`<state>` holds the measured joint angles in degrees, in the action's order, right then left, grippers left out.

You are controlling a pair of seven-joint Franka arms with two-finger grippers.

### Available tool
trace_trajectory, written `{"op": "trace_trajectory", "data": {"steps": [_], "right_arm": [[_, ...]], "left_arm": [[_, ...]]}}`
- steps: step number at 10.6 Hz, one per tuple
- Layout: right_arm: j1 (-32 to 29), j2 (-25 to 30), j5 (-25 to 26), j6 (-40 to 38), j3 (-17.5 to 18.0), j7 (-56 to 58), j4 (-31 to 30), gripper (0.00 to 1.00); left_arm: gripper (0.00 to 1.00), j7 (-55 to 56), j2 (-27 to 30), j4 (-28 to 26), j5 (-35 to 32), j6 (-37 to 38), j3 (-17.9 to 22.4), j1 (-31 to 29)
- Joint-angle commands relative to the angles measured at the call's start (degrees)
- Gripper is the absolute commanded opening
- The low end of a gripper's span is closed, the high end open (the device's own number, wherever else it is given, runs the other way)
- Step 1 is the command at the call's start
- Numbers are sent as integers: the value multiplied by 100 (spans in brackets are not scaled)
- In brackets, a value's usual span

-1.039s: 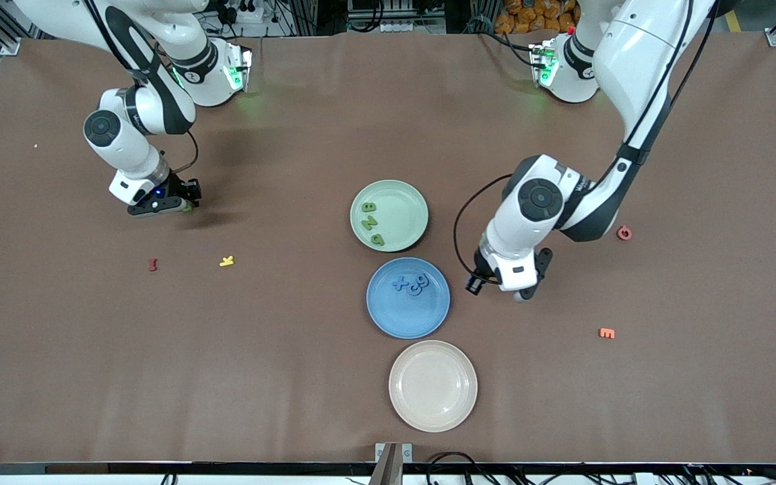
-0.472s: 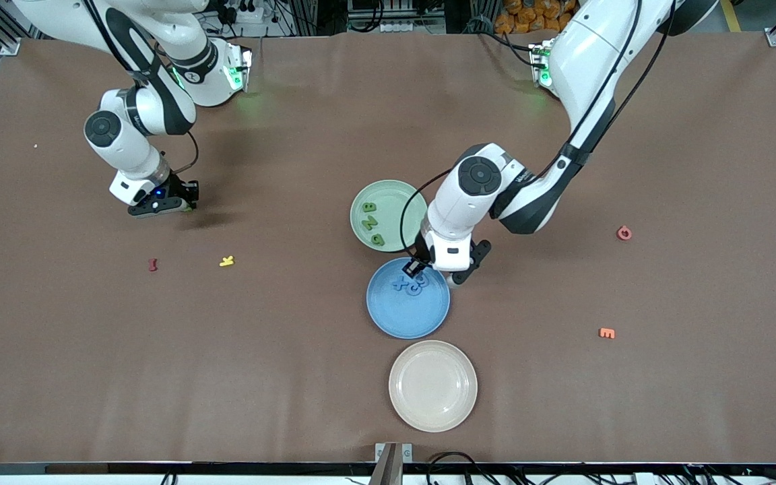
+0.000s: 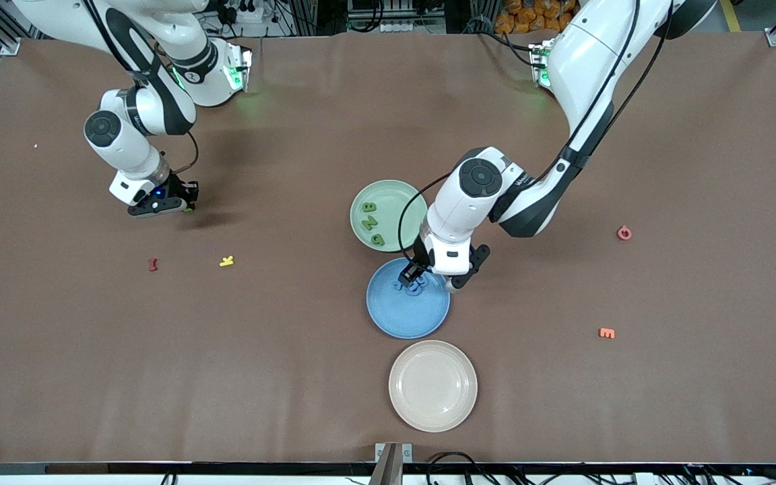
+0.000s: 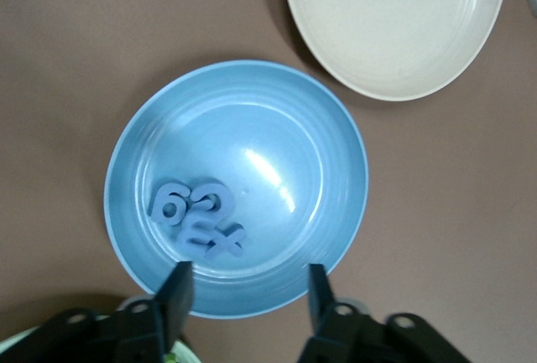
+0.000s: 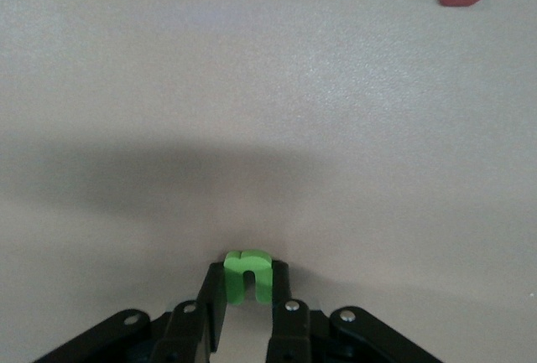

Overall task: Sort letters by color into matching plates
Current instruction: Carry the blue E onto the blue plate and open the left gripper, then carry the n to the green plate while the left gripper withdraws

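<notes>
My left gripper hangs open over the blue plate, above the rim that lies beside the green plate. Nothing is between its jaws. A small pile of blue letters lies in the blue plate just under it. Three green letters lie in the green plate. Toward the right arm's end of the table, my right gripper is down at the tabletop. It is shut on a green letter.
A cream plate sits nearer the front camera than the blue one. A dark red letter and a yellow one lie near my right gripper. A red letter and an orange one lie toward the left arm's end.
My left arm swung from beside the plates to over the blue plate, and its gripper opened. My right gripper stayed in place and closed on the green letter.
</notes>
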<state>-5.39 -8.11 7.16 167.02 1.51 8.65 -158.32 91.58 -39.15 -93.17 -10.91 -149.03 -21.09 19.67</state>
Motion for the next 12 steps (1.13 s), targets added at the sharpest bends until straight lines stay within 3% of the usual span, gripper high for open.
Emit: {"op": "trace_trajectory", "data": {"steps": [1, 6, 9, 12], "right_arm": [[-6, 238, 49, 68, -90, 49, -85, 0], [3, 538, 32, -669, -107, -39, 344, 0], [64, 582, -30, -943, -90, -240, 599, 0], [511, 512, -21, -1048, -37, -1459, 828, 0]], "left_arm": [[100, -26, -58, 159, -105, -39, 62, 20], [100, -753, 205, 150, -122, 58, 394, -77], [100, -1999, 442, 159, -114, 881, 413, -409], [100, -3746, 645, 159, 9, 1953, 256, -971]]}}
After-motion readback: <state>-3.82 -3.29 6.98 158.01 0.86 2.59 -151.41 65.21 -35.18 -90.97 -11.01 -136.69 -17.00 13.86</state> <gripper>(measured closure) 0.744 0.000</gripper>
